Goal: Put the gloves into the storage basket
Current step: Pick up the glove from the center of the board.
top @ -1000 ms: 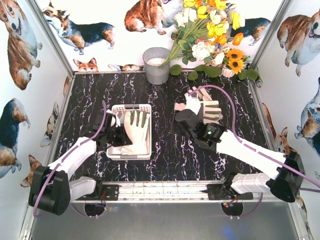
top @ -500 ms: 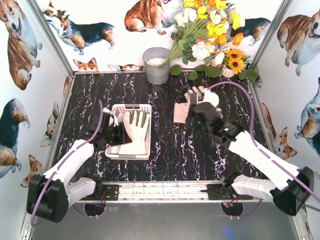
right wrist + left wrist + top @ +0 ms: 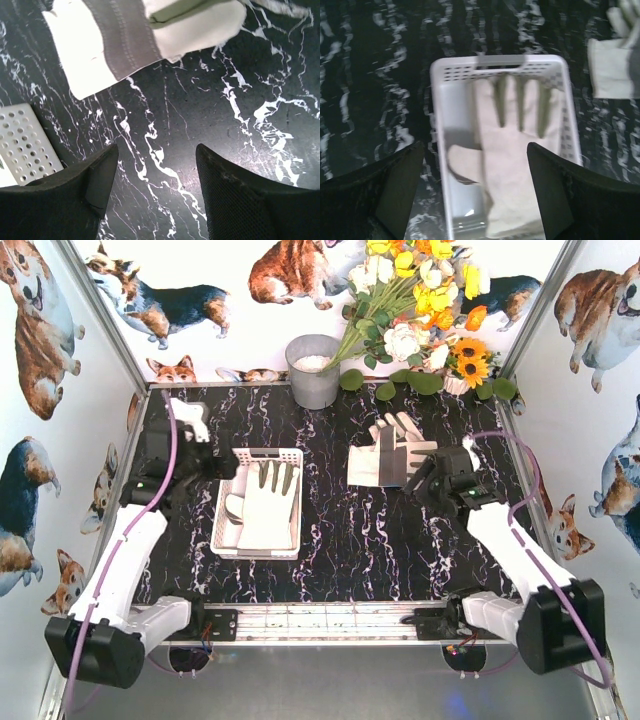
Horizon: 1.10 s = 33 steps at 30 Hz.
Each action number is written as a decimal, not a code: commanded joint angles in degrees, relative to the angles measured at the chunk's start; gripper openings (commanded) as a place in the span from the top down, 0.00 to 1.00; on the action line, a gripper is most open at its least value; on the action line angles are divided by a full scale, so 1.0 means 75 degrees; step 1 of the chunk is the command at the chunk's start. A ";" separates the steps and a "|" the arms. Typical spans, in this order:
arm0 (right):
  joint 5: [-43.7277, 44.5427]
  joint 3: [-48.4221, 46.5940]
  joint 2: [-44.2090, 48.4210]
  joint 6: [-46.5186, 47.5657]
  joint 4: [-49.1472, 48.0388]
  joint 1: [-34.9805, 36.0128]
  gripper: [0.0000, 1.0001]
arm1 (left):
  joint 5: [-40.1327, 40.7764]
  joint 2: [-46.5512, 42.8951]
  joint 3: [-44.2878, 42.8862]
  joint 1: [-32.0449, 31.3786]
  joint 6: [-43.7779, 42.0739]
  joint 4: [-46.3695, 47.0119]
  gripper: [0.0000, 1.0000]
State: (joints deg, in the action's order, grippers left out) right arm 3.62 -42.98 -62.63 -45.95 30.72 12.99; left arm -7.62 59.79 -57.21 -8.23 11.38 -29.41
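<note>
The white storage basket stands left of centre, and one cream glove lies flat in it, fingers pointing away. My left gripper hovers open over the basket's far-left corner, holding nothing. In the left wrist view the glove fills the basket below the gripper. More gloves lie overlapping on the table right of centre. My right gripper stands open just right of them and holds nothing. The right wrist view shows the gloves ahead of the gripper, over bare table.
A grey metal bucket stands at the back centre beside a bunch of artificial flowers. Printed walls close in the black marbled table on three sides. A corner of the basket shows at the left of the right wrist view.
My left gripper has opened, left the glove in the basket and drawn back to its far-left corner. The right arm swung off the glove pile to its right side.
</note>
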 commanded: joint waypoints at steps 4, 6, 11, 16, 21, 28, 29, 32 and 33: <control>-0.1025 0.0278 -0.1021 -0.1428 -0.2012 -0.0350 0.40 | 0.0193 -0.0656 0.1092 0.1484 -0.0533 0.1089 0.18; -0.1208 0.0083 -0.1472 -0.1537 -0.2039 -0.0347 0.42 | 0.0258 -0.0833 0.1358 0.1735 -0.0617 0.1229 0.17; -0.1238 -0.0089 -0.2249 -0.2141 -0.2283 -0.0350 0.48 | 0.0677 -0.1034 0.1790 0.1828 -0.0976 0.1434 0.16; -0.0669 0.0132 -0.2531 -0.2585 -0.2817 -0.0350 0.50 | 0.0908 -0.0875 0.1792 0.1847 -0.1131 0.1483 0.16; -0.0497 0.0091 -0.2987 -0.2665 -0.3215 -0.0350 0.56 | 0.0827 -0.0564 0.1792 0.1853 -0.1212 0.1402 0.15; -0.0299 -0.0150 -0.3624 -0.2667 -0.3343 -0.0353 0.61 | 0.0916 -0.0492 0.1792 0.1853 -0.1285 0.1370 0.14; -0.0251 -0.0206 -0.3696 -0.2662 -0.3337 -0.0352 0.61 | 0.0911 -0.0469 0.1792 0.1848 -0.1290 0.1357 0.14; -0.0084 -0.0310 -0.3875 -0.2682 -0.3370 -0.0350 0.61 | 0.0910 -0.0411 0.1792 0.1847 -0.1300 0.1372 0.13; -0.0063 -0.0337 -0.3953 -0.2717 -0.3405 -0.0350 0.62 | 0.0900 -0.0388 0.1792 0.1847 -0.1308 0.1377 0.13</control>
State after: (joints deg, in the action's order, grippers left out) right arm -0.27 -42.98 -90.50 -65.76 8.16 10.44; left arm -1.21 56.38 -43.75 4.91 2.50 -20.34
